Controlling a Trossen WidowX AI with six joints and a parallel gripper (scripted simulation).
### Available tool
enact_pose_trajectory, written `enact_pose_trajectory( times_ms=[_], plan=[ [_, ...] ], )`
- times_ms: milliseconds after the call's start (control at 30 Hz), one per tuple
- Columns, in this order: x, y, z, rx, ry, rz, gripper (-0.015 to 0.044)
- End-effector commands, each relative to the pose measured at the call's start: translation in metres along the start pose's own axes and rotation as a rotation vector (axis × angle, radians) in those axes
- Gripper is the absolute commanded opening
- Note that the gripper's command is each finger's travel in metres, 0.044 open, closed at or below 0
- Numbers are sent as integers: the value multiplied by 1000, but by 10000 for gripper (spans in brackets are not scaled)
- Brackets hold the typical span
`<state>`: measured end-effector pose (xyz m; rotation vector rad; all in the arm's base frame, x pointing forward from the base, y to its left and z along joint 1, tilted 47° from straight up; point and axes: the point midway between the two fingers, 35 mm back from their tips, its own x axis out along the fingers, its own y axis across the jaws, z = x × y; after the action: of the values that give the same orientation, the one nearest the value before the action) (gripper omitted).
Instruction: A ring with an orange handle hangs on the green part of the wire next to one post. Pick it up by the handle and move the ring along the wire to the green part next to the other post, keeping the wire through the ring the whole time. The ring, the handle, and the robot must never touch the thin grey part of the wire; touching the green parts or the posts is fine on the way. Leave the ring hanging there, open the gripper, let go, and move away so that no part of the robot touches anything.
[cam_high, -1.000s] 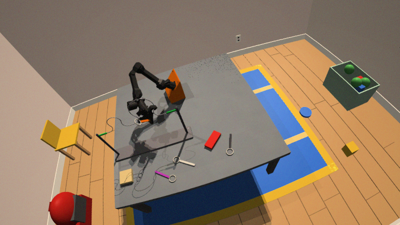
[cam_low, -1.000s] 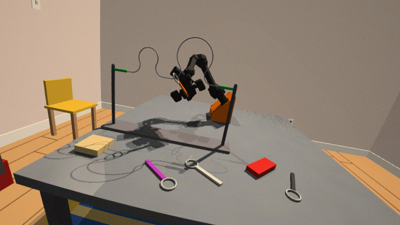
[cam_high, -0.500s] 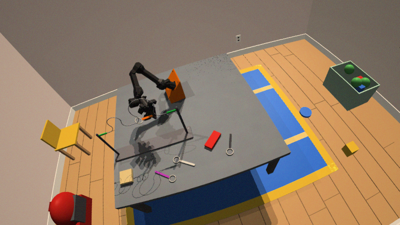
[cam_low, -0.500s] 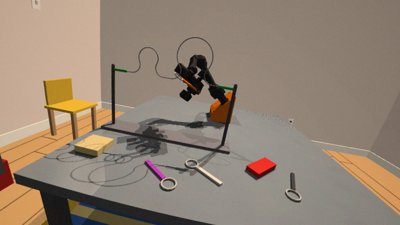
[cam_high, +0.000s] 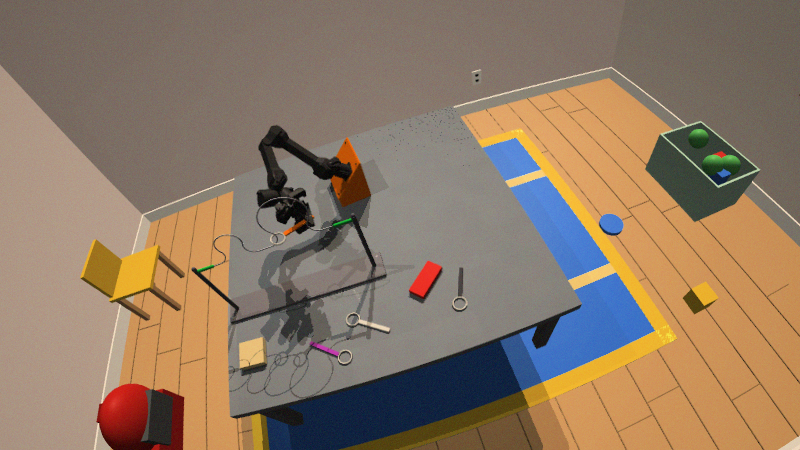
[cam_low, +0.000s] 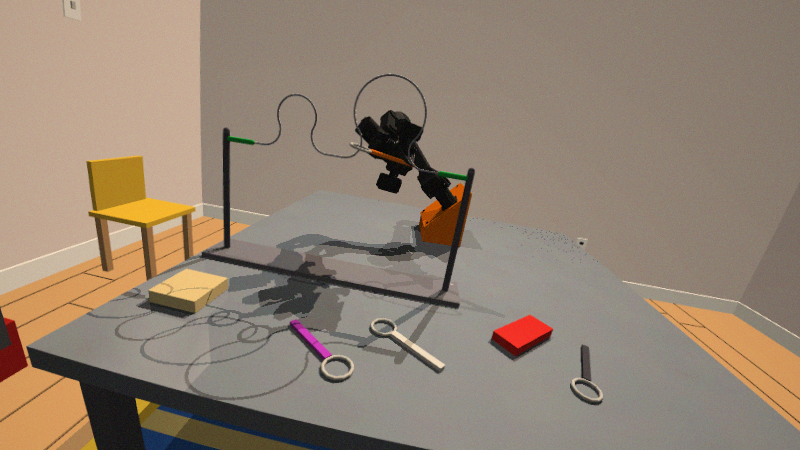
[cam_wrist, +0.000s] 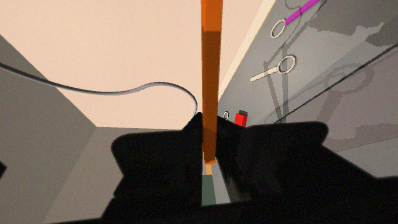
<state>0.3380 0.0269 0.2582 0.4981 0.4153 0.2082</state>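
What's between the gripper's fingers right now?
The orange handle is clamped in the gripper, running straight out from the fingers. Its ring shows from above; the handle's gripped end is hidden by the fingers.

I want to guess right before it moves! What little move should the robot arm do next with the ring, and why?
Probably slide the ring a little way along the grey wire, into its big loop, keeping the wire centred in the ring. The gripper is shut on the orange handle, and the ring sits mid-wire, not at either green part, so the trip isn't finished.
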Motion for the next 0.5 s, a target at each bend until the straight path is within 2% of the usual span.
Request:
enact_pose_trajectory(
  times_ms=[0,467],
  plan=[
    [-2,18,2,90,-5,58,-150],
    [-7,59,11,348,-3,195,-150]
  ],
)
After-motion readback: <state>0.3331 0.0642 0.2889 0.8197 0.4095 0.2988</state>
